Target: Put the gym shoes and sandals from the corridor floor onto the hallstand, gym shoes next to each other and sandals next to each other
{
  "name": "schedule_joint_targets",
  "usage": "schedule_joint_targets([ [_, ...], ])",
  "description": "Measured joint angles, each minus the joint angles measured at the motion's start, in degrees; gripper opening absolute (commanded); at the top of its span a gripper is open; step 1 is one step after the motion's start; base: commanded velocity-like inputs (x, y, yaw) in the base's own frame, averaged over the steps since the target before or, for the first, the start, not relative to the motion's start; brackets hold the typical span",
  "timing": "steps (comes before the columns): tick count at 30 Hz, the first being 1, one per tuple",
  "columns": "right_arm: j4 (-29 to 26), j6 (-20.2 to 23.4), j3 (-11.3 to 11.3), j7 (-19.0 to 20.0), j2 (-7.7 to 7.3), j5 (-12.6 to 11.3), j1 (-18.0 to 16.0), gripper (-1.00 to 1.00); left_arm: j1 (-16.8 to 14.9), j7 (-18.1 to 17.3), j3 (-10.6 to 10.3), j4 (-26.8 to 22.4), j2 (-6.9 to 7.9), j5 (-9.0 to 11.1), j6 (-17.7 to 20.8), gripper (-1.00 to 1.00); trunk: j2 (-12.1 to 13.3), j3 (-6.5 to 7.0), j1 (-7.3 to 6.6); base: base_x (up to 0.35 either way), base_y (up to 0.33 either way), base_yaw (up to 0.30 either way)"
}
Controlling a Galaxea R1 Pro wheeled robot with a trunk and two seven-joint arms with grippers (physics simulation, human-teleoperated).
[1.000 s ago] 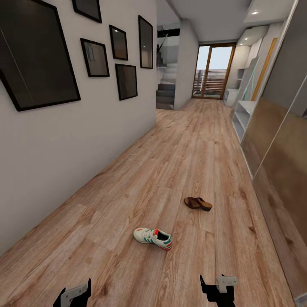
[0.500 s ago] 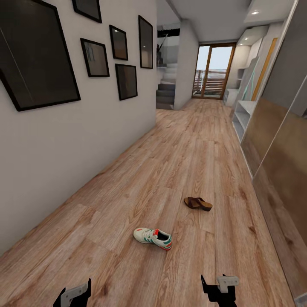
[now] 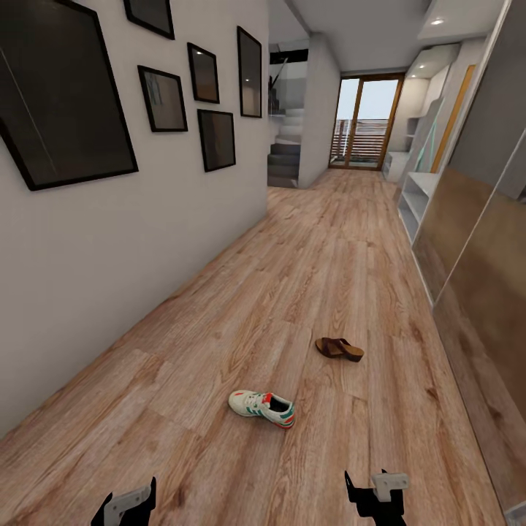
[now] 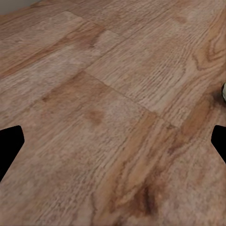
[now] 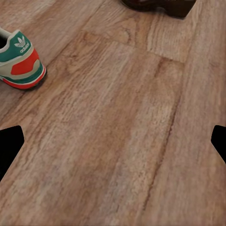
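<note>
One gym shoe [image 3: 261, 408] and one sandal [image 3: 339, 348] lie on the corridor floor [image 3: 292, 292].
Your left gripper [image 4: 113, 143] and right gripper [image 5: 113, 143] are spread wide; the sandal sits at 1 o'clock from the shoe.

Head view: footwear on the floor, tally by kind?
gym shoe: 1
sandal: 1
Total: 2, both lying on the corridor floor, apart from each other.
</note>
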Motion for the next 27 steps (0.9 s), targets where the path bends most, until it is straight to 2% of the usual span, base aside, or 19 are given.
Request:
schedule_joint_targets([
  [9, 0.0, 0.0, 0.0, -0.1, 0.28, -0.1, 0.0, 1.00, 0.0, 0.0, 0.0, 0.0, 0.00, 0.0, 0.0, 1.00, 0.0, 0.00, -0.02, 0.072, 0.000, 0.000],
  [21, 0.0, 0.0, -0.1, -0.2, 0.48, -0.3, 0.0, 1.00, 0.0, 0.0, 0.0, 0.0, 0.00, 0.0, 0.0, 1.00, 0.0, 0.00, -0.03, 0.298, -0.008, 0.005],
  [27, 0.1, 0.0, -0.1, -0.2, 0.50, -0.3, 0.0, 1.00, 0.0, 0.0, 0.0, 0.0, 0.00, 0.0, 0.0, 1.00, 0.0, 0.00, -0.03, 0.303, -0.107, 0.156],
])
